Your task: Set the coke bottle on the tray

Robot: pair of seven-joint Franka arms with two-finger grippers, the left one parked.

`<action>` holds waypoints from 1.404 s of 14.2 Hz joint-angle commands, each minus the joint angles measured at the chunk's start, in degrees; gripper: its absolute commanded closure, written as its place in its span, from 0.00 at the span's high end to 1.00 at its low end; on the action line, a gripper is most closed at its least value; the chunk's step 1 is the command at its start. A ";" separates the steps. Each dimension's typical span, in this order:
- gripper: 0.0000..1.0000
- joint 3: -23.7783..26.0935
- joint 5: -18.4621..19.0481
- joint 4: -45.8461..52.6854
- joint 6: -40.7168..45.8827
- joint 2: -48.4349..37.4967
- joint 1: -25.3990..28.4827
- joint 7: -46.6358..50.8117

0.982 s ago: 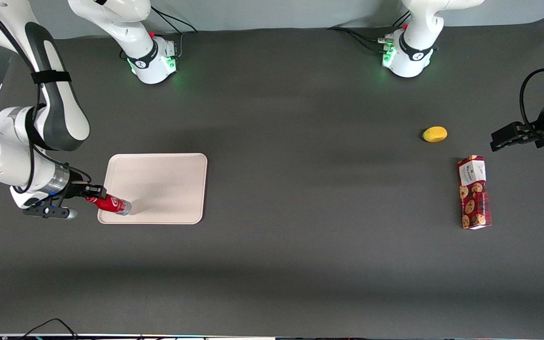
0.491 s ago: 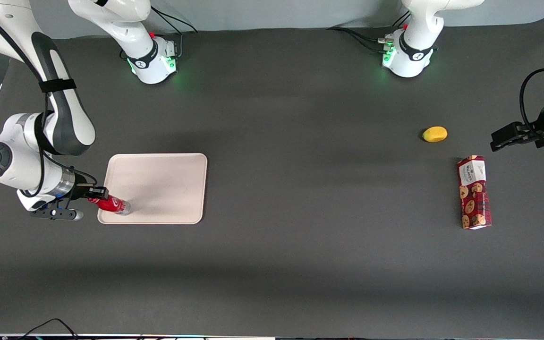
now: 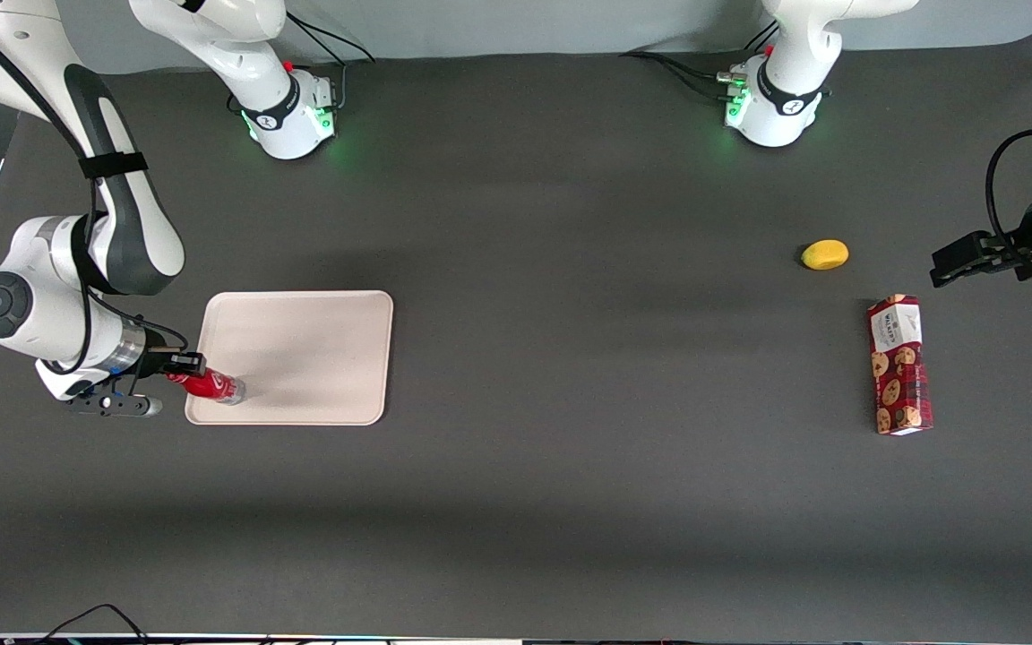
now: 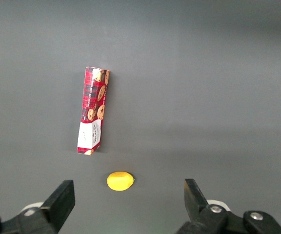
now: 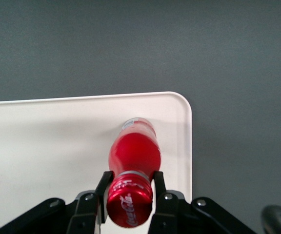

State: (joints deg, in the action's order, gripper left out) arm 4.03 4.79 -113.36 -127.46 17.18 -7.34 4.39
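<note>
The coke bottle (image 3: 211,385) is a slim red bottle, and its silvery base rests on the cream-white tray (image 3: 310,349) at the tray's corner nearest the front camera, toward the working arm's end. My right gripper (image 3: 184,365) is shut on the bottle's neck just under the red cap. In the right wrist view the coke bottle (image 5: 134,152) stands between the black fingers (image 5: 104,187), with the gripper (image 5: 130,187) over the tray (image 5: 52,146) beside its rounded corner.
A red cookie-print box (image 3: 899,364) and a yellow lemon-like fruit (image 3: 825,254) lie toward the parked arm's end of the table; both also show in the left wrist view, the box (image 4: 92,110) and the fruit (image 4: 119,181). The dark grey table surrounds the tray.
The right arm has shifted slightly, and the bottle has come a little more upright with its base staying at the tray's corner. The grip has not changed.
</note>
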 commanded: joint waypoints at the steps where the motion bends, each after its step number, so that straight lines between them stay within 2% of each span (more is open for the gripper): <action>1: 0.78 0.45 0.93 0.15 -0.77 -0.39 -0.57 0.45; 3: 1.00 0.45 0.93 0.42 -0.60 -0.39 -0.57 0.45; 6: 1.00 0.36 0.93 2.52 0.54 -0.39 -0.57 0.54; 9: 1.00 0.36 0.32 8.57 10.96 -2.14 -0.57 1.15; 12: 1.00 -0.78 -1.43 14.11 24.41 -9.42 -0.57 1.24; 15: 1.00 -3.24 -6.97 15.89 31.99 -18.47 -0.05 2.29; 19: 1.00 -3.07 -7.16 15.71 37.90 -25.00 0.39 4.13; 20: 1.00 -3.41 -7.16 15.71 37.90 -25.09 2.39 5.71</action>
State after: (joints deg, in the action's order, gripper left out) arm 1.08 -1.22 -96.30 -89.36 -7.47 -7.29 6.72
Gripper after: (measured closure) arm 0.000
